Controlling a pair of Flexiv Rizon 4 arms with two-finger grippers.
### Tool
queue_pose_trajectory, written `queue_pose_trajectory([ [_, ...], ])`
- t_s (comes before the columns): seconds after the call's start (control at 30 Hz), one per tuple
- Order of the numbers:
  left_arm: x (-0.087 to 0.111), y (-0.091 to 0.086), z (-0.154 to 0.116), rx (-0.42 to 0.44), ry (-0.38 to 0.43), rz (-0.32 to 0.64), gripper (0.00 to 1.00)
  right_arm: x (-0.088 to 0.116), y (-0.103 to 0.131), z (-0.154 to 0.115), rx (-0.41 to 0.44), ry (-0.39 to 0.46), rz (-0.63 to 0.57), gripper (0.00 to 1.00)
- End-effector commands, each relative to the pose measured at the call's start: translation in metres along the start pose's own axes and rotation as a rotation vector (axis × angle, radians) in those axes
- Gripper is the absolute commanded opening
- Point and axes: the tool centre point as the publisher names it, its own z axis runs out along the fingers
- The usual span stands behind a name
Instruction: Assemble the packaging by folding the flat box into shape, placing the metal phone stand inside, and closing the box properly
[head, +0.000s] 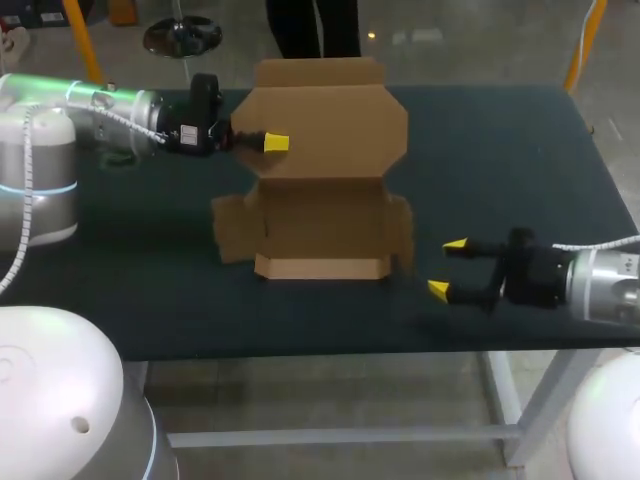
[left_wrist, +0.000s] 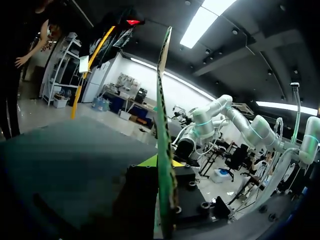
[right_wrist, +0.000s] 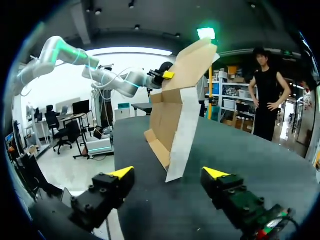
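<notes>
**Matt cardboard on a dull, dark bench**

The cardboard box (head: 325, 180) is paperboard, brown inside and white outside, matt, with a rough cut edge. The bench (head: 500, 160) top is dark, matt and cloth-like. Both sets of jaws are matt black with bright yellow, plastic-looking tips. The left arm (head: 95, 100) and right arm (head: 610, 278) have smooth, glossy silver-white casings.

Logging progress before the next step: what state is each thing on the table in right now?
cardboard box: partly folded, front wall up, lid flap raised, not closed.
left gripper: shut on the box's raised lid flap.
right gripper: open, empty, apart from the box.
</notes>
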Motion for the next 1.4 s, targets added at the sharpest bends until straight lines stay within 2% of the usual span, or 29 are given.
queue_pose_trajectory([
  [0.03,0.008,0.000,0.001,-0.001,-0.022,0.011,0.00,0.002,0.000,-0.006,-0.009,0.000,0.001,1.00],
  [0.27,0.011,-0.001,0.002,-0.032,-0.038,0.051,0.00,0.001,-0.003,-0.008,-0.017,0.003,0.009,1.00],
  [0.67,0.012,0.016,0.004,-0.056,-0.044,0.128,0.00,-0.001,-0.005,-0.006,-0.013,0.012,0.019,1.00],
  [1.4,0.041,0.046,0.007,-0.092,-0.052,0.241,0.00,0.000,-0.007,0.005,-0.010,0.033,0.033,1.00],
])
